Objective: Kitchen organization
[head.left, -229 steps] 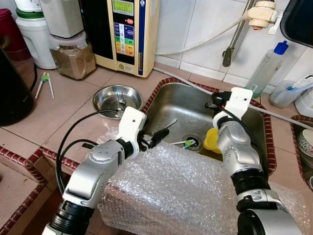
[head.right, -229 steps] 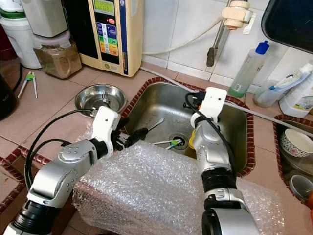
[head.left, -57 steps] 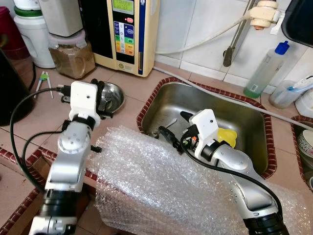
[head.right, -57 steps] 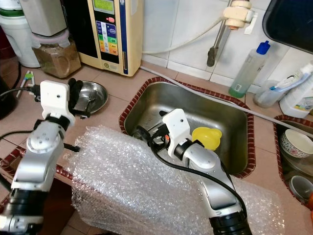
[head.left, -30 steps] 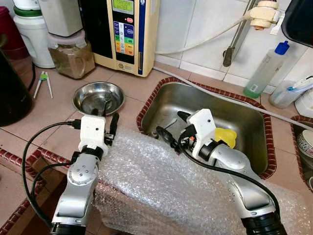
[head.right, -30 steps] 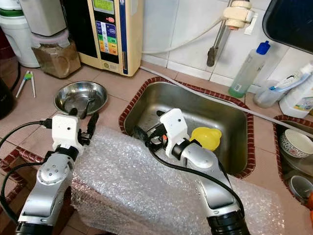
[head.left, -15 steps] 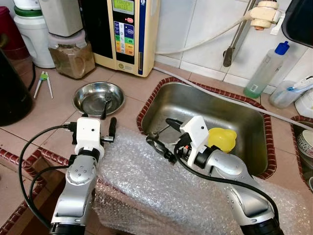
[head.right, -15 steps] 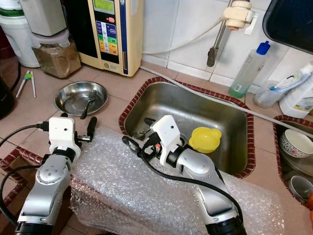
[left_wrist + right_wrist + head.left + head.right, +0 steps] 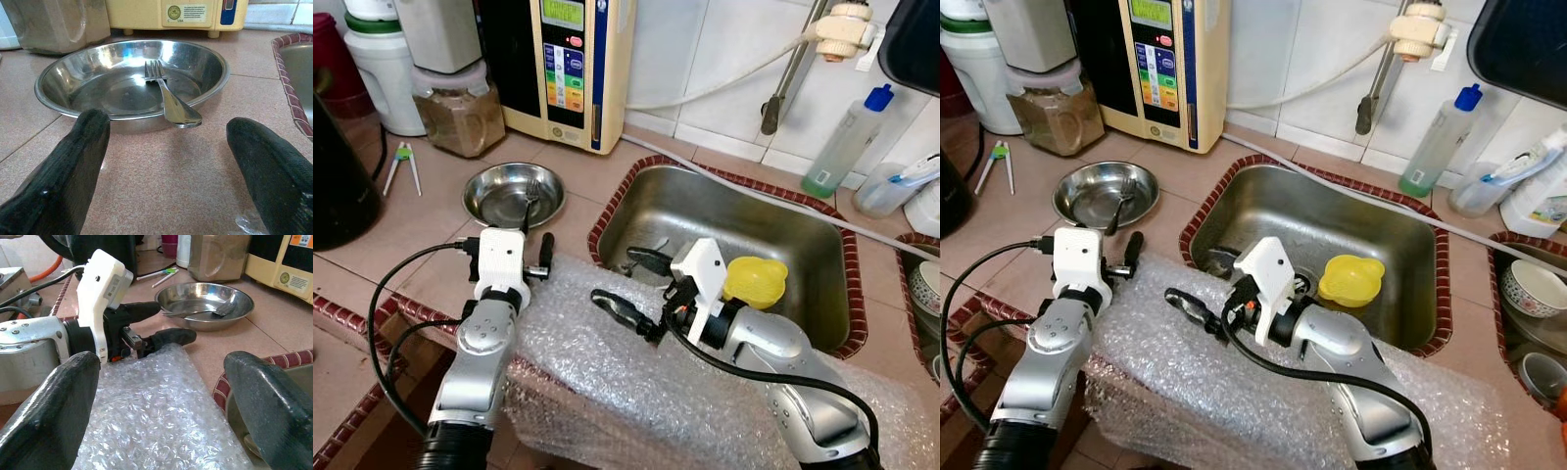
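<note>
A steel bowl (image 9: 509, 194) stands on the tiled counter left of the sink (image 9: 759, 211), and a fork (image 9: 167, 99) lies in it. My left gripper (image 9: 540, 255) hovers open just short of the bowl, low over the counter and holding nothing. A sheet of bubble wrap (image 9: 636, 387) drapes over the counter's front edge. My right gripper (image 9: 626, 284) is open above the wrap by the sink's near left rim, pointing towards the left gripper (image 9: 146, 328). A yellow cup (image 9: 756, 279) sits in the sink beside the right wrist.
A cream water purifier (image 9: 573, 59), a jar of brown powder (image 9: 460, 113) and a black kettle (image 9: 337, 186) stand at the back left. Green-tipped tongs (image 9: 401, 166) lie nearby. A soap bottle (image 9: 847, 142) and the tap pipe (image 9: 791, 73) stand behind the sink. A patterned bowl (image 9: 1533, 284) is at the right.
The left gripper, earlier at the sink and then at the bowl, has drawn back to just in front of it. The right gripper has swung left from the sink onto the bubble wrap.
</note>
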You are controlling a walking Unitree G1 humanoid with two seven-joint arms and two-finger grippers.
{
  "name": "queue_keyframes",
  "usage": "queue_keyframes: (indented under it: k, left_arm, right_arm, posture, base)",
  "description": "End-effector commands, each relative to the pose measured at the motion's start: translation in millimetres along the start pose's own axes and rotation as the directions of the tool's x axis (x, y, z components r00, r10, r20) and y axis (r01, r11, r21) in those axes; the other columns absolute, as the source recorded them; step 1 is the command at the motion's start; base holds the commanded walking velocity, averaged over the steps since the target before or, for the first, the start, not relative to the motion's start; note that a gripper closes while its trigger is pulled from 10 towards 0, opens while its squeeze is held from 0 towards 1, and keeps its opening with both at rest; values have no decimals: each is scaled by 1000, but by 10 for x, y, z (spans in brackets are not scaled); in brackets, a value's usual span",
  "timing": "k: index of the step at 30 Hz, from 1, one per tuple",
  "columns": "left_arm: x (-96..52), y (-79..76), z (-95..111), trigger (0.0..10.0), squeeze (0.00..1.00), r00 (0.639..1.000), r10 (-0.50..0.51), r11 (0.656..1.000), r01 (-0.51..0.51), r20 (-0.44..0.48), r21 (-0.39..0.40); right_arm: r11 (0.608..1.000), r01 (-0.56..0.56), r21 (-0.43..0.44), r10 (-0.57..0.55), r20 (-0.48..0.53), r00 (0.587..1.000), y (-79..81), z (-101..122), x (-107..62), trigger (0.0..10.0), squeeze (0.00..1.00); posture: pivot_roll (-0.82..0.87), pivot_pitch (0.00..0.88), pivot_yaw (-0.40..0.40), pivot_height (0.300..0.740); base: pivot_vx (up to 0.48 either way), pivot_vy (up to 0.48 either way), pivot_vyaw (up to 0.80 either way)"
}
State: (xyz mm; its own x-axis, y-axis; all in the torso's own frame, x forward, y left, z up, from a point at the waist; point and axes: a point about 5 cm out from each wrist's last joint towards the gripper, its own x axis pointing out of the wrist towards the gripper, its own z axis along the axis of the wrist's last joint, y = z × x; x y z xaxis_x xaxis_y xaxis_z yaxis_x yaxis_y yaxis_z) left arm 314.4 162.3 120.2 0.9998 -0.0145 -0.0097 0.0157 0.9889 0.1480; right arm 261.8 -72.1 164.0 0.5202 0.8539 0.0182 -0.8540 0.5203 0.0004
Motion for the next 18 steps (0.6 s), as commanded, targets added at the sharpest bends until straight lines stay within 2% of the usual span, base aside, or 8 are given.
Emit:
queue_keyframes:
  k: [1, 2, 4, 5, 6, 7, 15, 18]
  left_arm:
    - [32, -65, 9, 10000, 0, 1000, -27, 1000, 27, 5, 5]
    - [37, -66, 13, 6431, 0, 999, -30, 999, 30, 10, 11]
    - [46, -66, 26, 3647, 0, 999, -32, 999, 31, 25, 25]
    - [49, -66, 27, 3647, 0, 999, -32, 999, 32, 29, 28]
    - [51, -68, 20, 2706, 0, 999, -32, 998, 31, 33, 47]
    - [49, -72, 27, 10000, 0, 999, -36, 997, 33, 41, 65]
    - [43, -157, 138, 10000, 0, 988, -100, 984, 81, 117, 159]
    - [51, -163, 138, 10000, 0, 988, -101, 985, 83, 117, 154]
  right_arm:
    - [1000, 17, -21, -16, 22, 1000, -11, 64, -18, 10000, 0]
    - [999, 26, -23, -25, 25, 999, -24, 70, -16, 10000, 0]
    - [999, 44, -26, -43, 28, 999, -52, 80, -13, 10000, 0]
    - [999, 48, -26, -47, 28, 999, -58, 82, -13, 10000, 0]
    - [999, 48, -24, -47, 26, 999, -57, 79, -13, 10000, 0]
    - [999, 47, -24, -47, 25, 999, -55, 76, -12, 10000, 0]
    - [998, 53, -27, -52, 18, 998, -52, 57, -11, 10000, 0]
    - [998, 55, -29, -55, 17, 998, -54, 56, -11, 10000, 0]
  posture:
    - [86, 77, -76, 740]
    - [86, 77, -76, 740]
    - [88, 80, -78, 740]
    - [89, 81, -78, 740]
    - [89, 81, -78, 740]
    - [87, 82, -78, 740]
    - [87, 86, -75, 740]
    - [86, 86, -74, 740]
  base:
    - [0, 0, 0]
    - [0, 0, 0]
    - [0, 0, 0]
    - [0, 0, 0]
    - [0, 0, 0]
    - [0, 0, 0]
    - [0, 0, 0]
    - [0, 0, 0]
